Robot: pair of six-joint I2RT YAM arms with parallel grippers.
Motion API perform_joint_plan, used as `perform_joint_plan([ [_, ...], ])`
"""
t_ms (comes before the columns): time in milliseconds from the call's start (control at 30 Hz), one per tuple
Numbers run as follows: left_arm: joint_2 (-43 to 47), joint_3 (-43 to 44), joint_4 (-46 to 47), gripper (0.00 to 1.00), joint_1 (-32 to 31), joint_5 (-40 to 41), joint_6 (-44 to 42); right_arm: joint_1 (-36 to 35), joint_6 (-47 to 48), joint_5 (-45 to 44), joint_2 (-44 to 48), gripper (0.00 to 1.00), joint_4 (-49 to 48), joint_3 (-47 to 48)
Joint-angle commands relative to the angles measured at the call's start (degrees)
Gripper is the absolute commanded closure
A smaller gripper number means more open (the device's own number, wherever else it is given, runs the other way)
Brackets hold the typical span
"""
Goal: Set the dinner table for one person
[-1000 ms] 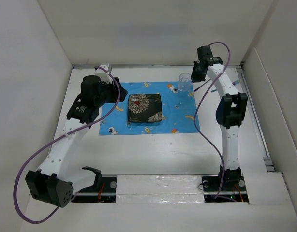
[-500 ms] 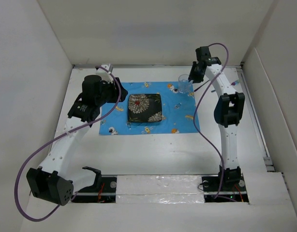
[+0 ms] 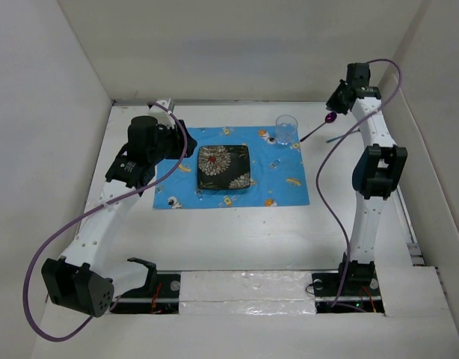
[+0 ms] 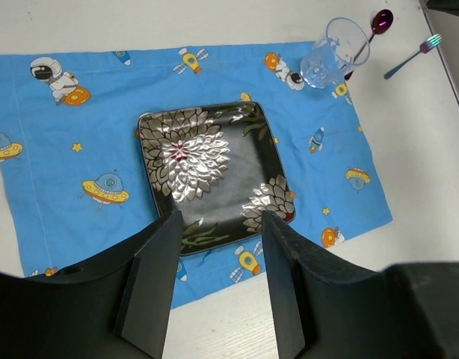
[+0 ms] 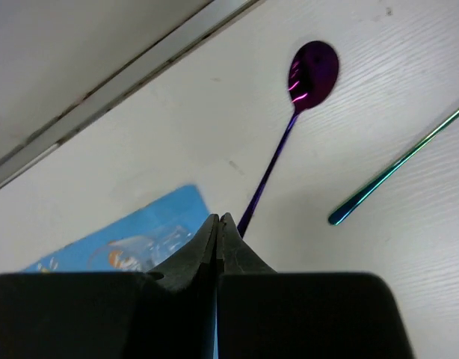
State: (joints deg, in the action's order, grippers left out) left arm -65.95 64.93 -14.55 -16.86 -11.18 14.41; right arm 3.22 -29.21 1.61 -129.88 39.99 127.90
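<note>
- The tabletop (image 3: 237,239) is the big white surface spanning the whole walled-in cell. The blue space-print cloth (image 4: 65,149) lies toward its far edge, roughly centred.
- On the cloth: a black floral plate (image 4: 214,176) in the middle and a clear glass (image 4: 336,51) at the cloth's far right corner. So plate and drink look sorted.
- The cutlery isn't placed yet. The purple spoon (image 5: 312,71) and the shiny greenish fork (image 5: 398,164) both lie on bare tabletop near the far right corner, close together but not touching.
- The right tool (image 5: 218,218) hangs over that corner, just above the spoon's handle end. Its fingers are pressed together with nothing between them.
- The left tool (image 4: 220,217) hovers over the plate's near side, fingers partly open and empty. It looks like it's just waiting.
- My read is that we're on the cutlery step, spoon first.
- Next move, I'd guess: spread the right fingers, drop down straddling that thin handle, then pinch it. It's flat on the surface, so it'll need a low, careful grab — and it should steer clear of the fork.
</note>
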Motion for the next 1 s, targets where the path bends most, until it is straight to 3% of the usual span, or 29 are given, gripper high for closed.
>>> perform_joint_plan([
  [0,-0.14,1.17,0.49,0.57,0.08,0.46,-0.44,-0.5,0.12,-4.94,-6.67,1.0,-0.88,4.28],
  [67,-0.49,1.25,0.13,0.57,0.08,0.46,-0.44,-0.5,0.47,-6.69,-9.67,0.96,1.14,8.31],
  [133,-0.67,1.43,-0.31,0.57,0.08,0.19,-0.44,0.03,0.47,-7.23,-14.15,0.82,3.33,14.56],
  [167,-0.67,1.43,-0.66,0.57,0.08,0.45,-0.7,0.03,0.47,-8.01,-17.3,0.67,4.56,18.06],
  [200,-0.67,1.43,-0.66,0.57,0.08,0.46,-0.7,0.03,0.47,-8.02,-17.33,0.67,4.57,18.09],
  [233,-0.67,1.34,-0.66,0.57,0.08,0.54,-0.53,0.03,0.91,-8.11,-17.77,0.59,4.14,17.83],
  [333,-0.58,0.55,-0.31,0.57,0.08,0.02,-0.09,-0.68,2.57,-10.13,-19.52,0.51,4.31,17.65],
  [467,-0.84,-0.94,0.74,0.57,0.08,-2.6,1.4,-1.99,3.46,-11.18,-22.86,0.49,7.04,22.73],
  [733,-1.46,0.02,1.89,0.57,0.08,-3.15,0.97,-2.52,3.63,-12.06,-24.62,0.55,12.11,23.36],
  [967,-0.32,0.64,1.01,0.57,0.08,-2.18,-0.09,-4.54,8.38,-17.85,-26.38,0.55,15.47,22.13],
])
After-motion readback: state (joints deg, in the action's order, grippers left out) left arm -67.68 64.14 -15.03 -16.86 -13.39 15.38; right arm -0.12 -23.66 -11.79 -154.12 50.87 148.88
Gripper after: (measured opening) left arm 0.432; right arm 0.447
